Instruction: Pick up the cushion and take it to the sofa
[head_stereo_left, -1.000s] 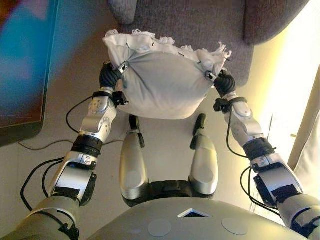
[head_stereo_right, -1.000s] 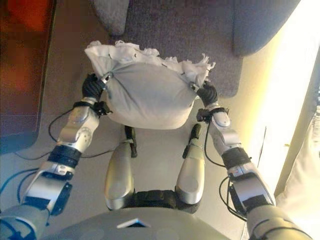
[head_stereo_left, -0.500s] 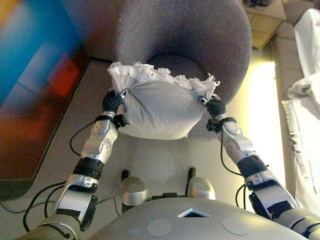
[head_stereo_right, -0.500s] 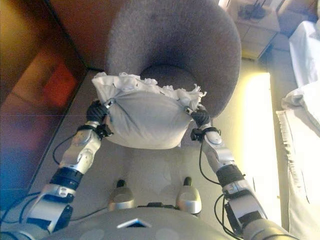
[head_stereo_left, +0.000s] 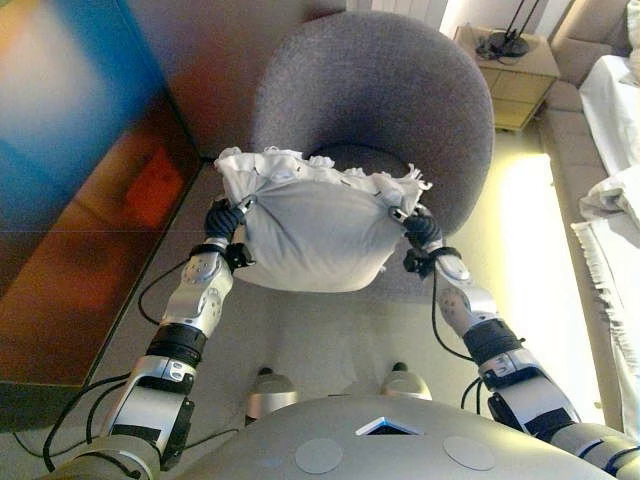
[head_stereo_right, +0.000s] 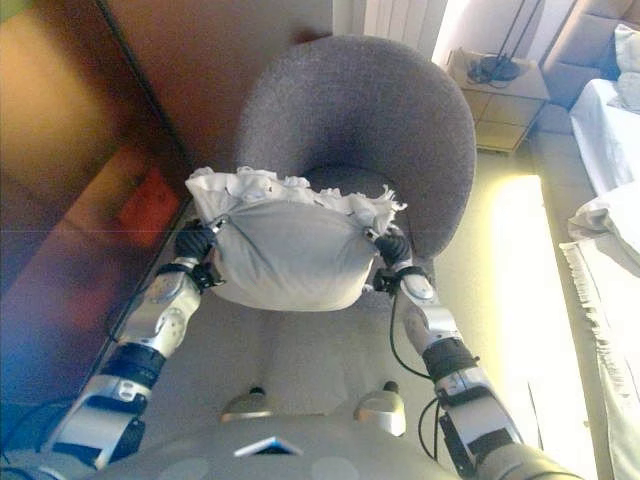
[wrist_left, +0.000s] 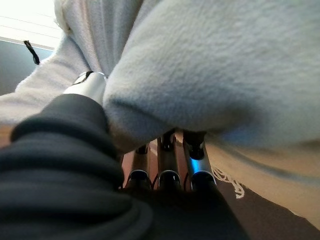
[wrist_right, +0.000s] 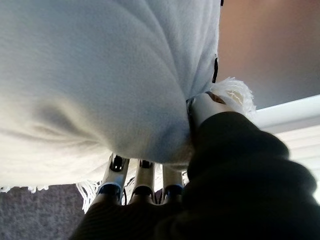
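Cushion clamped between left robot hand and right robot hand, long axis crosswise; sofa directly above it, centre frame.

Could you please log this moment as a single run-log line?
cushion: held up between both hands | left hand: gripping | right hand: gripping | grey armchair: directly ahead

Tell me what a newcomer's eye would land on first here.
The pale fringed cushion dominates mid-frame, held off the floor between the left hand and the right hand, each gripping one end. Right behind it stands a round grey armchair, its seat just past the cushion. Off to the right, a small wooden side table sits by pale bedding.
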